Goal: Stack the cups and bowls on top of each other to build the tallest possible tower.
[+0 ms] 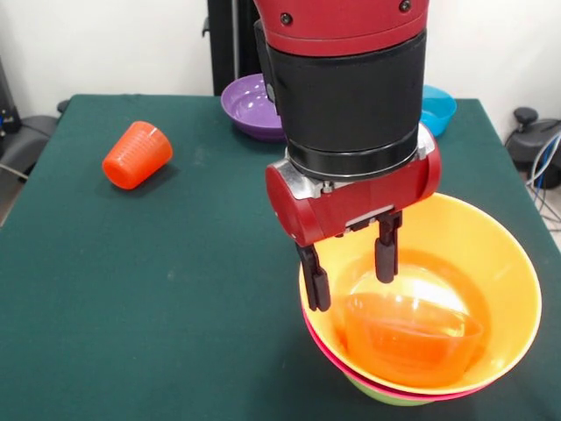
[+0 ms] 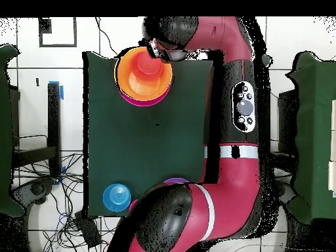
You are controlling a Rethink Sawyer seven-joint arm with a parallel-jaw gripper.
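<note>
The tower stands at the front right: a large orange bowl (image 1: 513, 281) nested in a pink bowl (image 1: 326, 349) over a green bowl (image 1: 381, 396), with a small orange bowl (image 1: 412, 338) lying inside. In the overhead view the tower (image 2: 144, 75) is near the table's top edge. My gripper (image 1: 351, 267) hangs open over the big bowl's left rim, one finger (image 1: 316, 285) at the rim and the other above the bowl, holding nothing. The orange-red cup (image 1: 136, 155) lies on its side at the far left, well apart from the gripper.
A purple bowl (image 1: 250, 105) sits at the far middle, partly hidden behind the arm. A blue bowl (image 1: 436, 107) sits at the far right, seen also from overhead as the blue bowl (image 2: 118, 197). The green table (image 1: 175, 289) ends just right of the tower.
</note>
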